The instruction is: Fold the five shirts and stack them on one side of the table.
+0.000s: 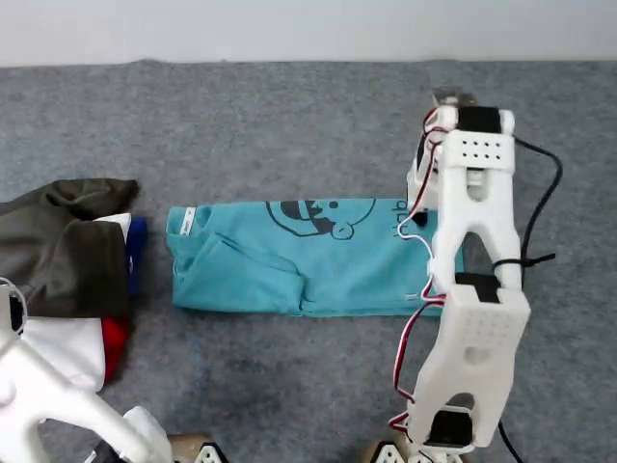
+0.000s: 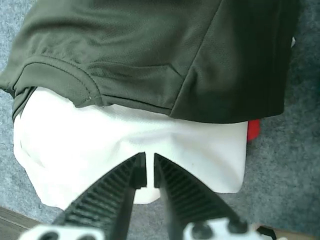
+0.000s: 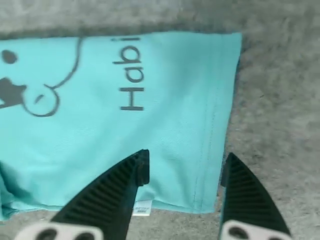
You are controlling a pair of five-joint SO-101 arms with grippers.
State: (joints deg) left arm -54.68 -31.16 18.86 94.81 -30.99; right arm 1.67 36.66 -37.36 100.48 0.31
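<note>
One table (image 1: pixel 289 125): covered in grey felt-like cloth.
Teal shirt (image 1: pixel 299 256): folded into a long band and laid flat across the middle of the table, dark cartoon print and lettering turned upward.
Pile (image 1: pixel 67 289): shirts of four colours are stacked at the left side of the table, near the teal shirt but apart from it.
Dark olive shirt (image 1: pixel 63 241): laid rumpled on top of the pile.
White shirt (image 1: pixel 63 352): laid under the dark olive shirt, jutting toward the near edge.
Right arm (image 1: pixel 472 289): white, stretched from the near edge over the lettered end of the teal shirt.
Left arm (image 1: pixel 39 395): white, seen at the near left corner.
Blue shirt (image 1: pixel 138 241): a narrow edge is seen on the pile's side facing the teal shirt.
Red shirt (image 1: pixel 114 342): a narrow edge is seen beneath the white shirt.
Right gripper (image 3: pixel 187 165): held above the teal shirt's hem end; fingers are spread, one over cloth, one over bare table beside the hem.
Left gripper (image 2: pixel 149 162): held above the white shirt; fingers are pressed almost together, a thin slit between them.
</note>
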